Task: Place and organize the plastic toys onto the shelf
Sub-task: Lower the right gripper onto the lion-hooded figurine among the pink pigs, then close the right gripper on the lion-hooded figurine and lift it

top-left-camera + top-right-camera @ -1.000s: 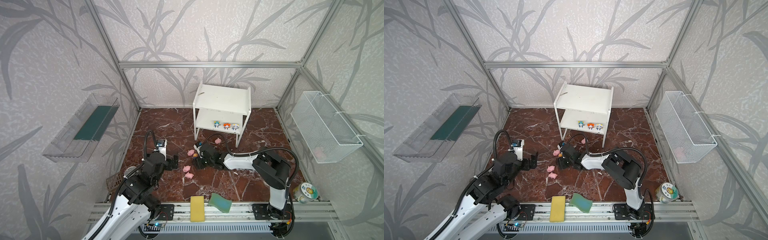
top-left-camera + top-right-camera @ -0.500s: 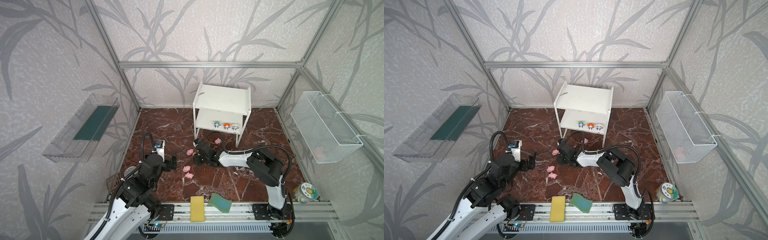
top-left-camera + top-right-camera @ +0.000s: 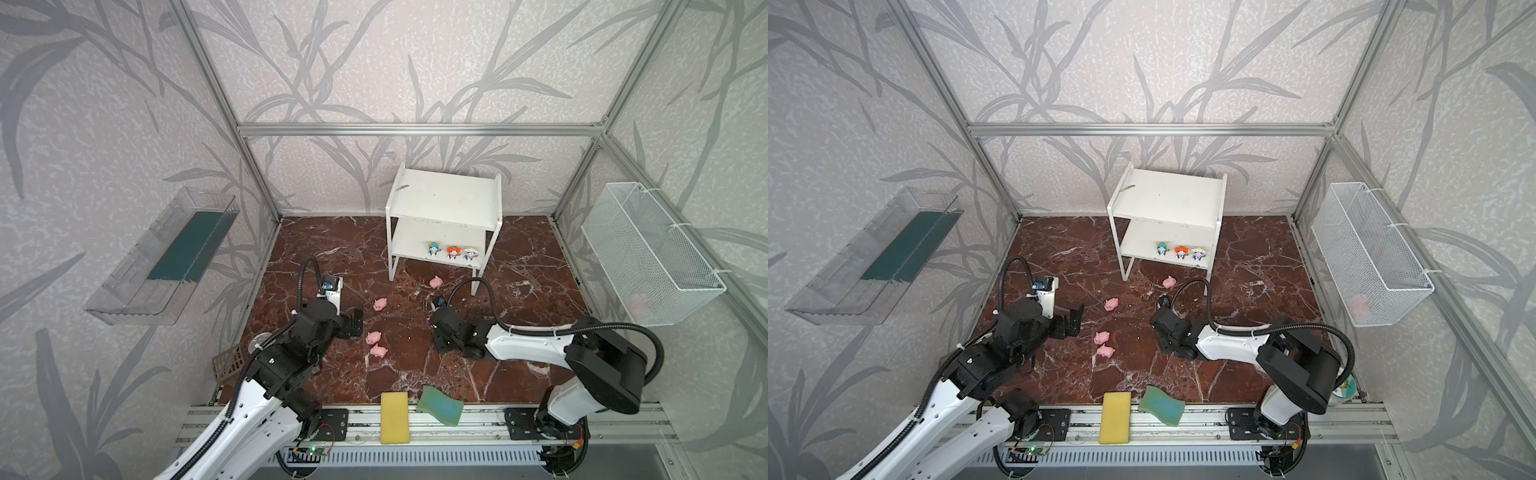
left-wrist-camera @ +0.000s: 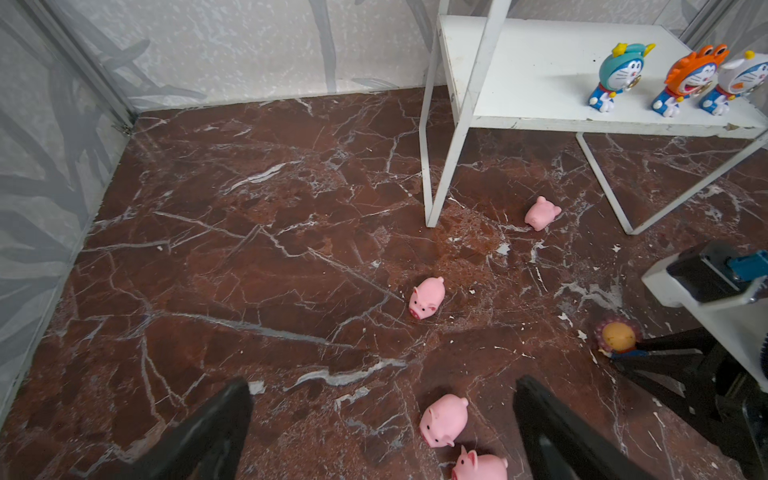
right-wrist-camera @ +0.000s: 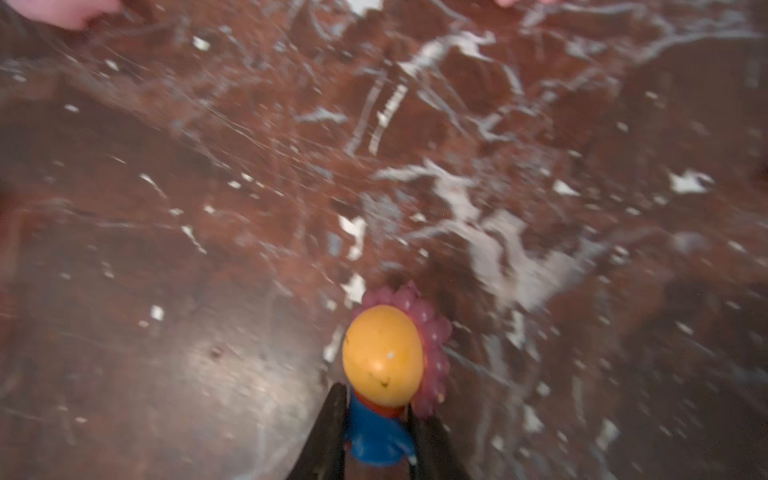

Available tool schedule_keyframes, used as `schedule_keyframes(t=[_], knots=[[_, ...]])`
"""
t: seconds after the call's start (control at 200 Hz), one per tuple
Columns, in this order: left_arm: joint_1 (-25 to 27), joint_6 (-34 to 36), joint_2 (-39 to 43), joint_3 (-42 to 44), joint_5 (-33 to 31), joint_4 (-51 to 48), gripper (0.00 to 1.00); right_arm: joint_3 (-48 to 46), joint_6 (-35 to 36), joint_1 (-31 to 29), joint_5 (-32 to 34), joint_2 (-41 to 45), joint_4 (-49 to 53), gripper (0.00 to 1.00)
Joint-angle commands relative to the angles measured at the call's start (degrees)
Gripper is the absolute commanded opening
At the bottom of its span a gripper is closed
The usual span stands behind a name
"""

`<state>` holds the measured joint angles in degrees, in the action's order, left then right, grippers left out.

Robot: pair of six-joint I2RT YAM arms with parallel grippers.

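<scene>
Right gripper [image 5: 376, 419] clamped on orange-headed figurine [image 5: 382, 365], low on blue body, head clear of jaws. Looks set to stand it upright. Figurine down by surface [image 3: 519, 266] in front of shelf [image 3: 444, 195]; lifted or not, cannot tell. Three figurines [image 3: 453, 252] lined up at right end of lower board, so likely slot is beside them. Left gripper [image 4: 382, 384] wide apart, hovering over near pigs [image 4: 444, 419], poised for next grab. Two more lie loose nearer shelf.
</scene>
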<state>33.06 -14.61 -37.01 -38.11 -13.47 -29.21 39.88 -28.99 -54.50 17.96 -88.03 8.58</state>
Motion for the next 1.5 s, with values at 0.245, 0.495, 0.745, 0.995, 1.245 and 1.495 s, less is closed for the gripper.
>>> schedule_keyframes(t=[0.245,0.495,0.745,0.995,1.245,1.495], knots=[[0.05,-0.38,-3.42,-0.38,3.21,6.01,0.99,3.98,-1.41,-8.50,21.70,-0.09,16.42,0.24],[0.03,0.80,-2.09,-0.17,1.79,4.56,0.99,14.56,-3.09,-16.08,27.82,-12.40,22.04,0.45],[0.02,1.33,-2.35,0.41,1.75,5.51,0.99,13.77,-0.64,-19.71,19.79,-7.97,13.00,0.76],[0.11,0.28,-3.48,0.70,5.39,5.79,0.99,2.44,1.17,-10.17,5.44,6.69,4.34,0.78],[1.20,-1.20,-4.60,1.41,9.48,6.25,0.99,-5.54,9.82,0.36,-17.02,11.00,-4.73,0.72],[1.44,-1.34,-3.69,1.85,9.57,6.89,0.99,-12.49,15.20,6.82,-29.25,11.19,-16.25,0.63]])
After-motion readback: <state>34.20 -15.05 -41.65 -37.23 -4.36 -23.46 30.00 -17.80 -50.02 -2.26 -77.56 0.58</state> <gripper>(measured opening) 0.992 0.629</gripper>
